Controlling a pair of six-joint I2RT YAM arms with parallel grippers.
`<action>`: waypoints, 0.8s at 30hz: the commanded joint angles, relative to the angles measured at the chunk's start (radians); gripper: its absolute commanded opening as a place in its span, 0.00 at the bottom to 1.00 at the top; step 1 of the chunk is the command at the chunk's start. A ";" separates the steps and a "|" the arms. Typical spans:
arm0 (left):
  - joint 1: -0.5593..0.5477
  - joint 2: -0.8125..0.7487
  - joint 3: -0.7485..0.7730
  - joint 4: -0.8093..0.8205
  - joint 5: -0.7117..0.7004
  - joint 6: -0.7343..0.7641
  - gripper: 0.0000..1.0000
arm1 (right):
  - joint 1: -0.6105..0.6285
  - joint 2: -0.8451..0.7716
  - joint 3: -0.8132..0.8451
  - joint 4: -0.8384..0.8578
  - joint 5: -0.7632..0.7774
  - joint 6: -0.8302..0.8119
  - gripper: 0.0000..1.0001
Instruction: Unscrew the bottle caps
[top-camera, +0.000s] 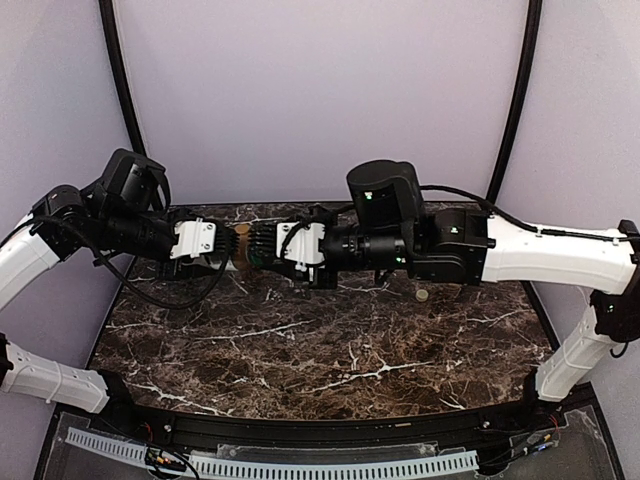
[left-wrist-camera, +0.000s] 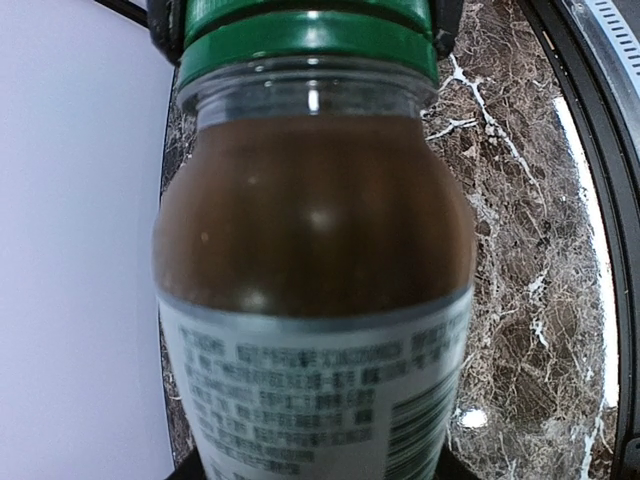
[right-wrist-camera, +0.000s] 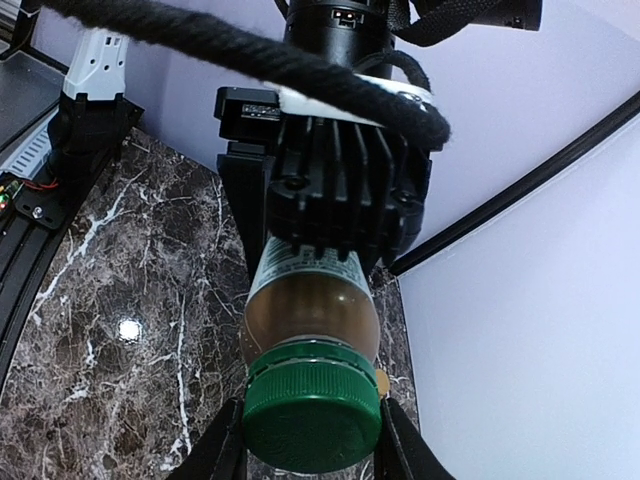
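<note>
The left arm (top-camera: 40, 250) and the right arm (top-camera: 545, 250) share one build: smooth white shells on the long links and blocky black housings at the joints. A small green light glows on the right arm's round black motor housing (top-camera: 385, 190). White brackets (top-camera: 193, 238) dotted with dark screw holes sit at the wrists. Thin black cables (top-camera: 150, 290) loop along the arms, and a thick braided cable (right-wrist-camera: 250, 60) runs past a black finned housing (right-wrist-camera: 340, 190). The right gripper (right-wrist-camera: 312, 450) has plain black fingers (right-wrist-camera: 212, 458).

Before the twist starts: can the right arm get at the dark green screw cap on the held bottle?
Probably yes: the right arm has its jaws either side of the dark green round screw cap, nothing between, and the left arm holds the clear plastic bottle.
</note>
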 joint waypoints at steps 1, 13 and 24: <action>-0.009 0.007 0.019 -0.009 0.084 -0.018 0.29 | 0.018 0.012 0.007 0.079 0.043 -0.086 0.27; -0.009 -0.008 0.010 0.034 0.029 -0.056 0.29 | 0.026 -0.076 -0.032 0.124 0.017 0.121 0.99; -0.010 -0.018 -0.038 0.214 -0.123 -0.046 0.29 | -0.145 -0.065 0.049 0.062 -0.089 1.276 0.97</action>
